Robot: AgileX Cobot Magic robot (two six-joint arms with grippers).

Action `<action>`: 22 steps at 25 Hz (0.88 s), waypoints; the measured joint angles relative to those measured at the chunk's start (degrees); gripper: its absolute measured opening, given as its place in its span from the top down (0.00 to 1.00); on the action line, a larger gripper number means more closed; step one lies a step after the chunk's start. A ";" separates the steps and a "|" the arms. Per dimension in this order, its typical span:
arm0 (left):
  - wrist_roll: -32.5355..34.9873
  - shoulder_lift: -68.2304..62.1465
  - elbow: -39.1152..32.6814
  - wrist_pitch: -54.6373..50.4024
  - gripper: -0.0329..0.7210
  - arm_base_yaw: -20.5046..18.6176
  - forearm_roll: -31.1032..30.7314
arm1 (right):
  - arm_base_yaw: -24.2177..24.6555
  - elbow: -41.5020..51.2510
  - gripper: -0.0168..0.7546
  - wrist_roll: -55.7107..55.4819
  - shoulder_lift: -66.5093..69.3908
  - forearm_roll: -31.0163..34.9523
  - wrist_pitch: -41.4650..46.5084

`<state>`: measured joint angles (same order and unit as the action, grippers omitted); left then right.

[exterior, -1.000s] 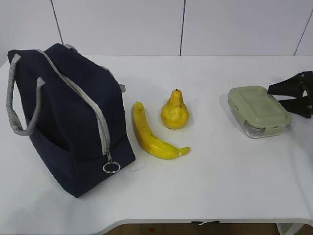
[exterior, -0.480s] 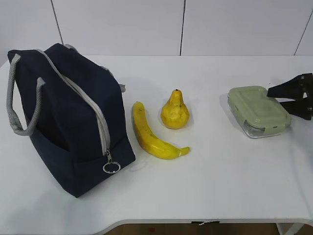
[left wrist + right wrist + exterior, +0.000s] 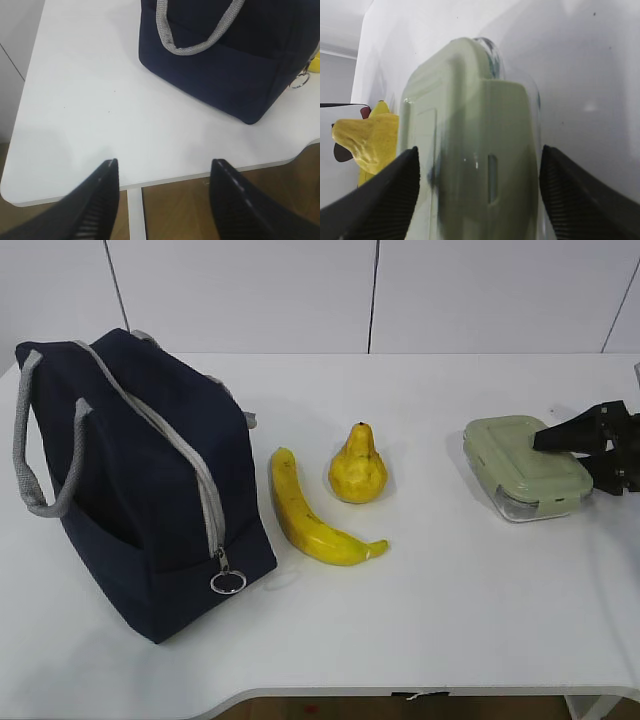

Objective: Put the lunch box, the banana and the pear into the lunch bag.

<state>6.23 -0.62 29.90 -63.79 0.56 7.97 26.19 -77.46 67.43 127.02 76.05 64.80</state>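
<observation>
lunch bag (image 3: 140, 480) – navy, grey trim | lunch box (image 3: 525, 465) – sage lid

Lunch bag (image 3: 140, 480) at left – banana (image 3: 312, 516) beside it, pear (image 3: 358, 467) just behind; lunch box (image 3: 525, 466) far right

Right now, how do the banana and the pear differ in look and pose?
The long curved yellow banana lies flat on the white table, while the squat yellow pear stands upright with its dark stem on top. The banana is clearly the longer; the pear is rounder and stands taller. The banana sits nearer the navy fabric lunch bag and the table's front edge than the pear. Both are yellow, untouched, and outside the bag.
</observation>
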 joint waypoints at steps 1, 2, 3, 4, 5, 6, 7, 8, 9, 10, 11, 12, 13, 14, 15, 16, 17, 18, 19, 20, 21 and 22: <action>0.00 0.00 0.00 0.00 0.38 0.00 0.00 | 0.00 0.00 0.22 0.00 0.00 -0.08 0.00; 0.00 0.00 0.00 0.00 0.38 0.00 0.00 | 0.00 0.00 0.22 0.00 0.00 -0.23 0.00; 0.00 0.00 0.00 0.00 0.38 0.00 0.00 | 0.00 0.00 0.22 0.00 0.00 -0.21 0.00; 0.00 0.00 0.00 0.00 0.38 0.00 0.00 | 0.00 0.00 0.23 0.00 0.00 -0.35 0.00; 0.00 0.00 0.00 0.00 0.38 0.00 0.00 | 0.00 0.00 0.24 0.00 0.00 -0.59 0.00; 0.00 0.00 0.00 0.00 0.38 0.00 0.00 | 0.00 0.00 0.25 0.00 0.00 -0.62 0.00; 0.00 0.00 0.00 0.00 0.38 0.00 0.00 | 0.00 0.00 0.27 0.00 0.00 -0.74 0.00; 0.00 0.00 0.00 0.00 0.38 0.00 0.00 | -0.09 0.00 0.30 0.00 0.00 -0.74 0.00; 0.00 0.00 0.00 0.00 0.38 0.00 0.00 | -0.09 0.00 0.33 -0.10 0.00 -0.74 0.00; 0.00 0.00 0.00 0.00 0.38 0.00 0.00 | -0.09 0.00 0.36 -0.10 0.00 -0.74 0.11; 0.00 0.00 0.00 0.00 0.38 0.00 0.00 | -0.09 0.00 0.38 -0.10 0.00 -0.74 0.11; 0.00 0.00 0.00 0.00 0.38 0.00 0.00 | -0.09 0.00 0.41 -0.22 0.00 -0.74 0.24; 0.00 0.00 0.00 0.00 0.38 0.00 0.00 | -0.09 0.00 0.42 -0.22 0.00 -0.53 0.35; 0.00 0.00 0.00 0.00 0.38 0.00 0.00 | -0.09 -0.05 0.43 -0.22 0.00 -0.53 0.47; 0.00 0.00 0.00 0.00 0.38 0.00 0.00 | -0.09 -0.05 0.44 -0.22 0.00 -0.53 0.47; 0.00 0.00 0.00 0.00 0.38 0.00 0.00 | -0.09 -0.05 0.44 -0.22 0.00 -0.53 0.47; 0.00 0.00 0.00 0.00 0.38 0.00 0.00 | -0.09 -0.05 0.45 -0.22 0.00 -0.53 0.47; 0.00 0.00 0.00 0.00 0.38 0.00 0.00 | -0.09 -0.05 0.45 -0.22 0.00 -0.53 0.47; 0.00 0.00 0.00 0.00 0.38 0.00 0.00 | -0.09 -0.05 0.46 -0.22 0.00 -0.53 0.47; 0.00 0.00 0.00 0.00 0.38 0.00 0.00 | -0.09 -0.05 0.46 -0.22 0.00 -0.53 0.47; 0.00 0.00 0.00 0.00 0.38 0.00 0.00 | -0.09 -0.05 0.46 -0.22 0.00 -0.53 0.47; 0.00 0.00 0.00 0.00 0.38 0.00 0.00 | -0.09 -0.05 0.47 -0.22 0.00 -0.53 0.47</action>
<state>6.23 -0.62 29.90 -63.79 0.56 7.97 26.10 -77.51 67.22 127.02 75.52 65.27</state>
